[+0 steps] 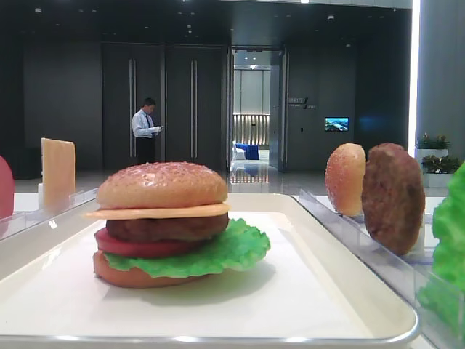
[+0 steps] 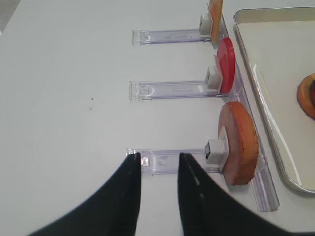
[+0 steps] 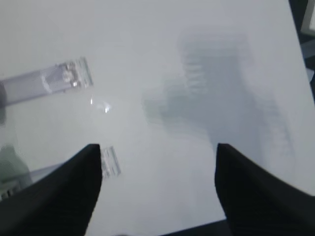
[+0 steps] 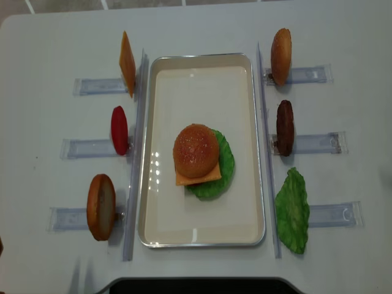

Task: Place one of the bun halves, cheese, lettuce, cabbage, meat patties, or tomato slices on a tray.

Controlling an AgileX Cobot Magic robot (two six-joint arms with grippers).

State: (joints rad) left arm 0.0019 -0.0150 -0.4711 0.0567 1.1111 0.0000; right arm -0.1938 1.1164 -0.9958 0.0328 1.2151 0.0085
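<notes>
A stacked burger stands on the white tray point(image 4: 165, 208): bun half point(image 4: 196, 150) over cheese point(image 1: 156, 212), meat patty point(image 1: 163, 227), tomato slice point(image 1: 138, 247) and lettuce point(image 4: 223, 165). My left gripper point(image 2: 158, 157) hangs partly open and holds nothing, over the end of a clear rack left of the tray, beside an upright bun point(image 2: 238, 142). My right gripper point(image 3: 157, 147) is open and empty above bare white table, with a blurred green lettuce leaf point(image 3: 10, 164) at its left. Neither gripper shows in the exterior views.
Clear racks flank the tray. On the left stand cheese point(image 4: 127, 64), tomato point(image 4: 119, 130) and a bun point(image 4: 101, 206). On the right stand a bun point(image 4: 281, 56), a patty point(image 4: 284, 127) and lettuce point(image 4: 292, 210). A man stands far behind the table point(image 1: 145, 129).
</notes>
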